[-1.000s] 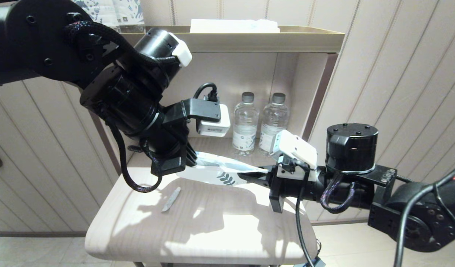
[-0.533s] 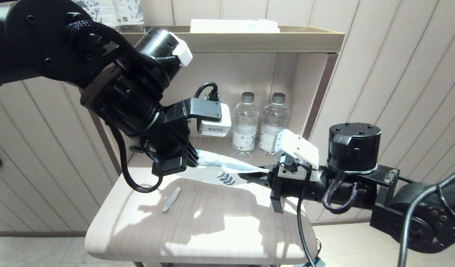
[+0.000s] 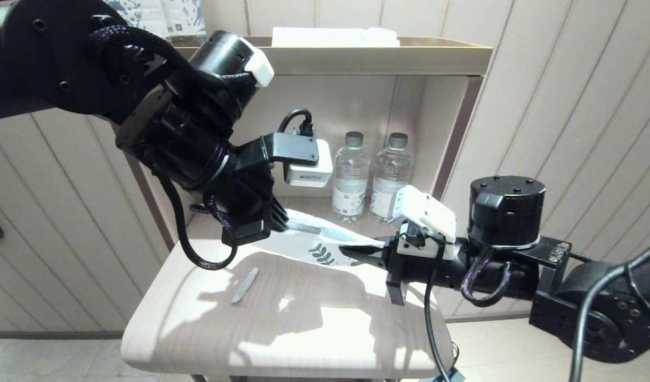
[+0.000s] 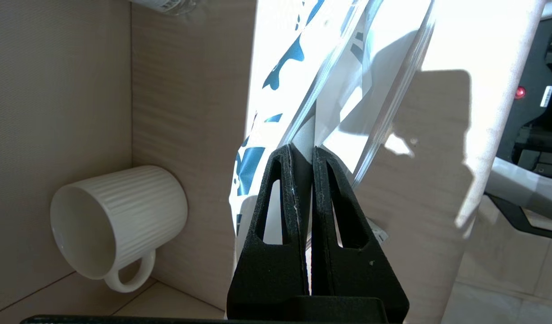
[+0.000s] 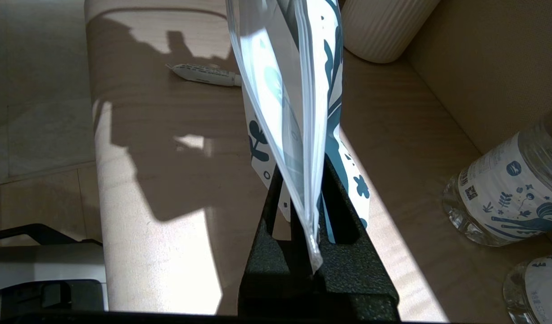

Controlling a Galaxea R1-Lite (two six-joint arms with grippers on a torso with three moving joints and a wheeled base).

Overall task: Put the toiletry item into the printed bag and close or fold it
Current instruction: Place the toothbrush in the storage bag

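Observation:
The printed bag point(image 3: 325, 250), white with teal leaf print, hangs above the table between my two grippers. My right gripper point(image 3: 352, 251) is shut on its right corner, pinching the clear zip edge point(image 5: 303, 211). At the bag's left end my left gripper point(image 3: 283, 222) is shut on the toiletry item point(image 3: 306, 229). Its pale grey handle point(image 4: 308, 135) runs out from between the fingers point(image 4: 280, 189) into the bag point(image 4: 280, 54). The bristle head is hidden. In the right wrist view the bag point(image 5: 280, 81) rises from the right gripper point(image 5: 305, 173).
A small pale tube point(image 3: 244, 285) lies on the light wooden table point(image 3: 282, 339), left of centre. Two water bottles point(image 3: 350, 178) stand in the alcove behind. A white ribbed mug point(image 4: 118, 211) stands upright at the back left. A shelf point(image 3: 357, 55) overhangs the alcove.
My left gripper has shifted a little right and up, pushing the grey handle further into the bag. The bag's left end has lifted with it. The right gripper has barely moved.

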